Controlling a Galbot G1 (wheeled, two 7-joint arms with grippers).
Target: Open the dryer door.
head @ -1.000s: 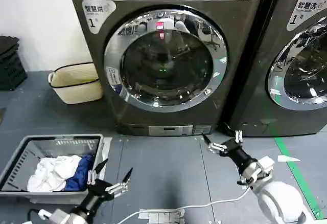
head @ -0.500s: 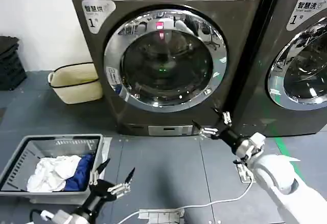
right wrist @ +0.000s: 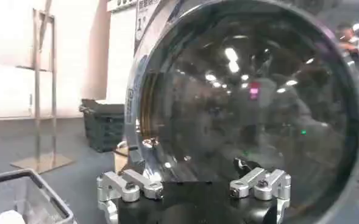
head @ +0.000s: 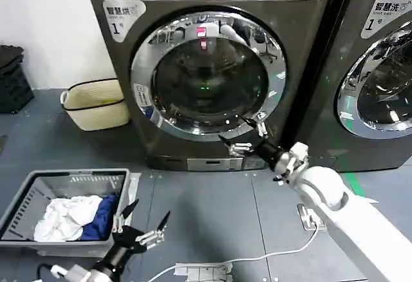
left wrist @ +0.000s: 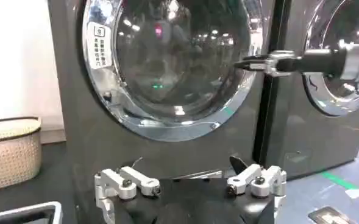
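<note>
The dryer door (head: 209,82) is a big round porthole with a chrome ring, dark glass and a small pink glow at the top, and it sits shut on the left machine. My right gripper (head: 239,134) is open, held just in front of the door's lower right rim. The right wrist view looks straight into the door glass (right wrist: 252,103) close ahead of the open right gripper (right wrist: 191,176). My left gripper (head: 148,210) hangs open low over the floor, well short of the machine. In the left wrist view, the door (left wrist: 173,67) lies beyond the left gripper (left wrist: 188,176).
A second machine (head: 380,69) with a similar door stands to the right. A grey laundry basket (head: 26,198) of clothes sits at the front left, a cream basket (head: 96,105) beside the dryer, a black crate (head: 13,79) far left. A white cable (head: 257,256) crosses the floor.
My right arm has risen from near the floor and swung left, bringing its open gripper up to the door's lower right rim. The left gripper has stayed put.
</note>
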